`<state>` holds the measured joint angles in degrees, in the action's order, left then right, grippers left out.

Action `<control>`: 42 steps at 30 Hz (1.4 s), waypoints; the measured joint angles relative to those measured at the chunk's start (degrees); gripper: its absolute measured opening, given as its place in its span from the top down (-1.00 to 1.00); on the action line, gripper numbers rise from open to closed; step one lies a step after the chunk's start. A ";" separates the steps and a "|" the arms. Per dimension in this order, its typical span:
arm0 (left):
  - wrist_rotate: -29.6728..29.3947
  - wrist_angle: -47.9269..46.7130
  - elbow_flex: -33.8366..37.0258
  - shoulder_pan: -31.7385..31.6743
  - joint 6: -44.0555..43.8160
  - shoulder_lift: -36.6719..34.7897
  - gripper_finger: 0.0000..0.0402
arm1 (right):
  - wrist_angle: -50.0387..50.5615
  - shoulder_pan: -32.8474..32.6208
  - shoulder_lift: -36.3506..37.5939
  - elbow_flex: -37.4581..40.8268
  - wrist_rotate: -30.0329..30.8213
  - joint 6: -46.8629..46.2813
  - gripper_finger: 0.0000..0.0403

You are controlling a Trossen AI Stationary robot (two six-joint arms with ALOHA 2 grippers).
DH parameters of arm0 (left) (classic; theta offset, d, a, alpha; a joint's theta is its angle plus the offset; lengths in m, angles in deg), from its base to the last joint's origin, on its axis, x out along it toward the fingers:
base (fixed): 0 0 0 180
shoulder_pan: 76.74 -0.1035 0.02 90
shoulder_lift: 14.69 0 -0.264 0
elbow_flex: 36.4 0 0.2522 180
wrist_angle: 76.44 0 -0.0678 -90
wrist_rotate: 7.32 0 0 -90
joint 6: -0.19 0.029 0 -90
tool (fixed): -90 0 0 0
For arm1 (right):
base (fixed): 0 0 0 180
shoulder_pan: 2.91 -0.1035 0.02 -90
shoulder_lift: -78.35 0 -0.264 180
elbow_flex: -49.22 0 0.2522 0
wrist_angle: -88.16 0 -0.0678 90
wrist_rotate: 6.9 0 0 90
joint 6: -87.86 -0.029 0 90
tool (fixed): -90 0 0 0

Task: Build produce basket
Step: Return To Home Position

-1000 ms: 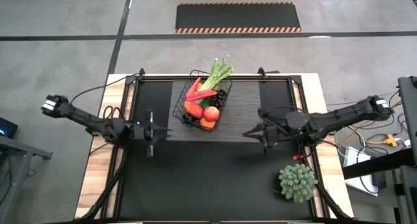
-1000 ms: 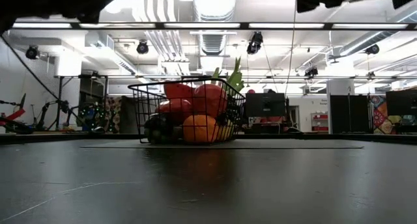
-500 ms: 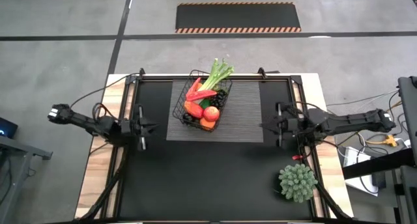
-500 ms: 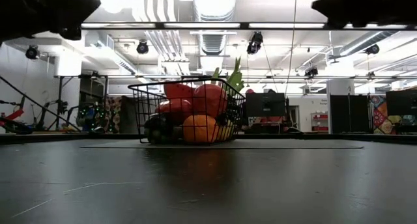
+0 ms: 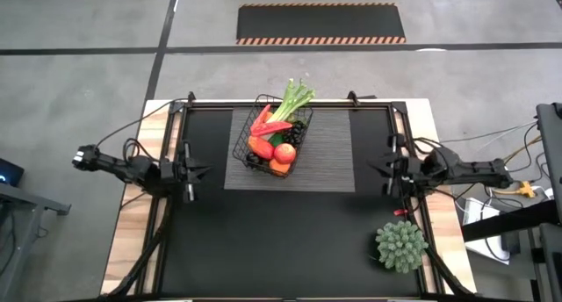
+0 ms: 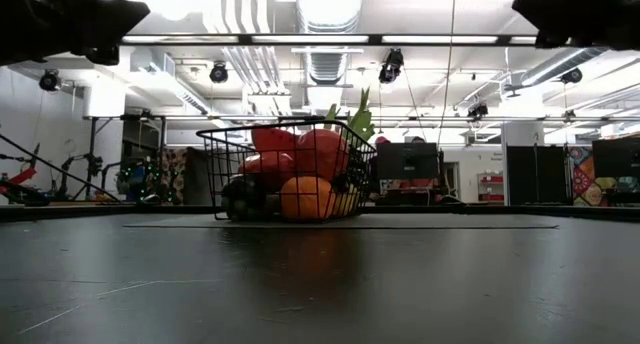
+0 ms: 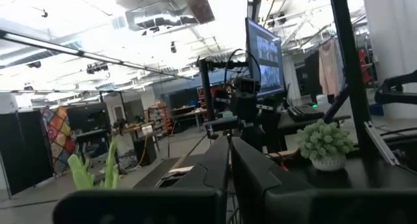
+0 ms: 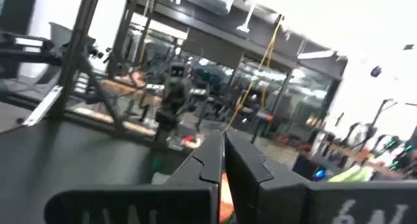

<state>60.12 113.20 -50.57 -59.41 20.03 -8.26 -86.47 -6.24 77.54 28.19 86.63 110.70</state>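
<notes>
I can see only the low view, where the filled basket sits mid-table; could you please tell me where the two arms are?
Observer: From above, the left arm is at the table's left edge and the right arm at its right edge, both apart from the basket.
Operator: Thank you. Are their jaws holding anything?
Observer: No. Each wrist view shows its jaws shut with nothing between them.
Operator: Is anything else on the table?
Observer: A spiky green plant stands at the right edge, apart from the basket.
</notes>
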 joint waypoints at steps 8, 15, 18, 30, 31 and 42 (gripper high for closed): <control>-0.53 0.15 0.07 0.00 0.04 0.27 0.99 | -0.19 0.00 -0.73 2.35 4.07 2.28 0.96; -0.51 -0.02 0.09 0.00 0.07 1.72 0.99 | -0.19 0.00 -0.84 3.18 14.57 -0.17 0.96; -0.51 0.04 0.11 0.00 0.07 2.35 0.99 | -0.24 0.00 -0.76 3.30 14.58 -3.55 0.96; -0.49 0.06 0.13 0.00 0.07 4.57 0.99 | 0.84 0.00 -0.86 3.23 14.56 -6.35 0.96; -0.49 0.04 0.13 0.00 0.09 4.78 0.99 | 0.85 0.00 -0.86 3.23 14.56 -6.38 0.96; -0.49 0.06 0.15 0.00 0.09 6.70 0.99 | 0.85 0.00 -0.86 3.23 14.56 -6.33 0.96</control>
<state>59.63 113.26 -50.41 -59.41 20.12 -1.56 -85.63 -6.24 76.68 31.42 101.19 104.37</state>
